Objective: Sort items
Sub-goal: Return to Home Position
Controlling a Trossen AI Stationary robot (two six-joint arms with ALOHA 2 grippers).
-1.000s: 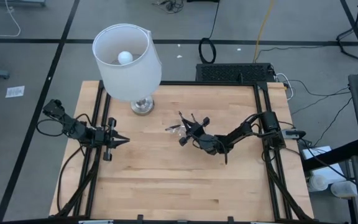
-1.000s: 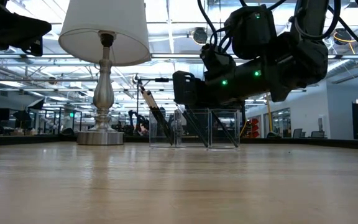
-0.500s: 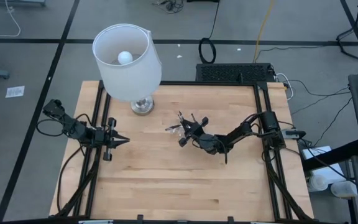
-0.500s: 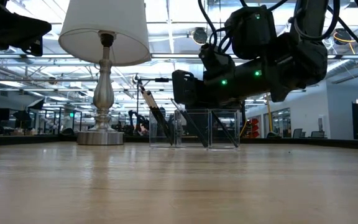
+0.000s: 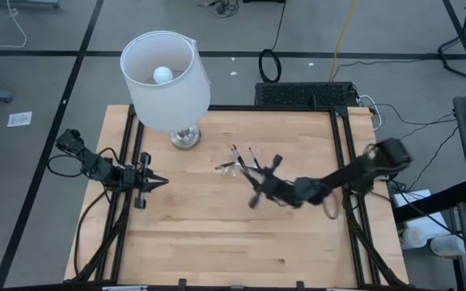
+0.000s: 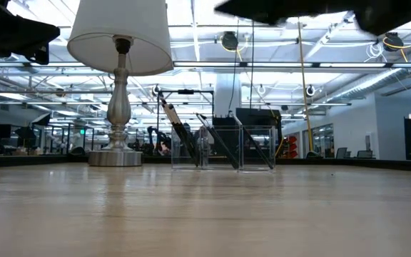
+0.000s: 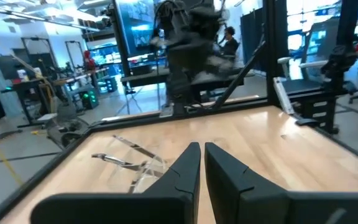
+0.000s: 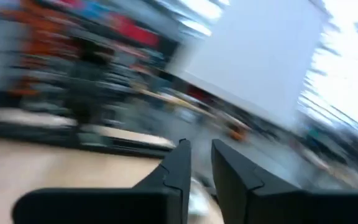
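The items [image 6: 179, 133] lean tilted inside the clear organizer [image 6: 257, 148], just beside the base of the lamp [image 5: 166, 77], on its side away from the left arm; the right end effector [image 5: 256, 191] hangs above the worktop [image 5: 217, 234] just past the organizer from the lamp, and it is nearly clenched; the left end effector [image 5: 155, 183] waits clenched and empty near the lamp, by the worktop's edge.
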